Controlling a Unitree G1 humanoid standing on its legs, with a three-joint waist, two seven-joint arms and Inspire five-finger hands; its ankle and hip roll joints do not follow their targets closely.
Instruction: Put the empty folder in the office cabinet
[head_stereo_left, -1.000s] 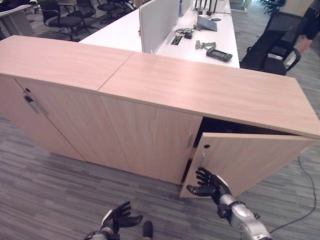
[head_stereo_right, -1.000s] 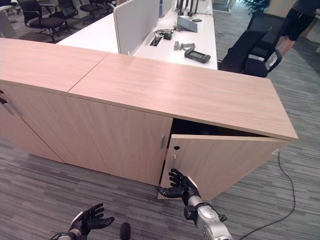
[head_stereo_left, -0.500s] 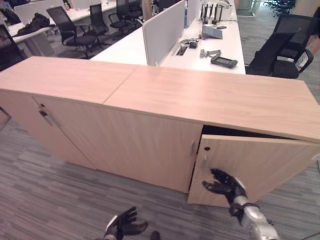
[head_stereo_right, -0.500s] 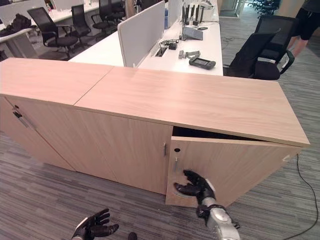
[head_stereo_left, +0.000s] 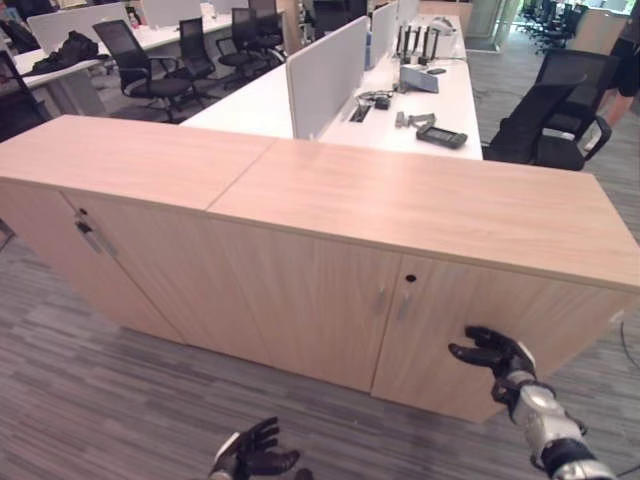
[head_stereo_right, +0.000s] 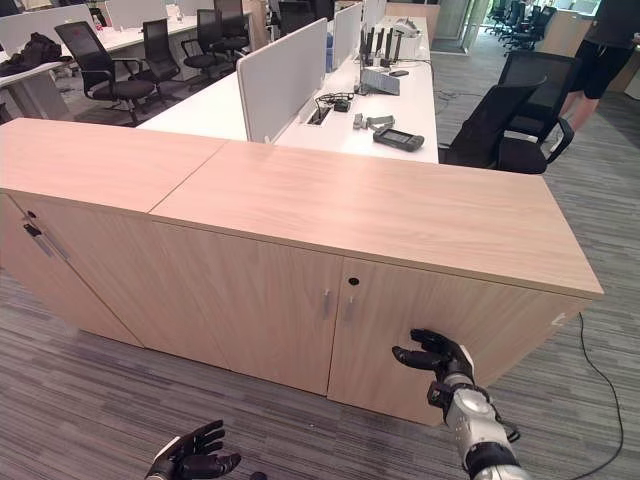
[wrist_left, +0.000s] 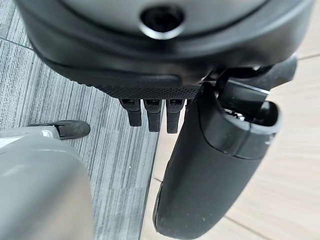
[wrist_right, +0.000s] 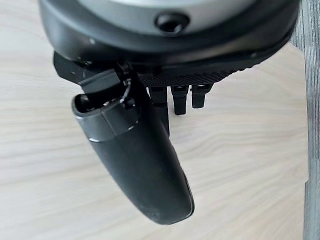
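Observation:
The long wooden office cabinet stands in front of me with all its doors shut. My right hand is held with slightly curled fingers at the middle of the rightmost door, to the right of the small handles. In the right wrist view the thumb and short fingertips rest against the pale wood of the door. My left hand hangs low over the carpet in front of the cabinet, fingers relaxed and holding nothing; the left wrist view shows its thumb before carpet and wood.
Grey striped carpet lies before the cabinet. A second cabinet unit adjoins on the left. Behind are white desks with a partition, office chairs and a person at the far right.
The rightmost cabinet door, ajar a second ago, has swung shut, and my right hand has followed it rightward and stays on its face. The camera has also shifted. The left hand stays low.

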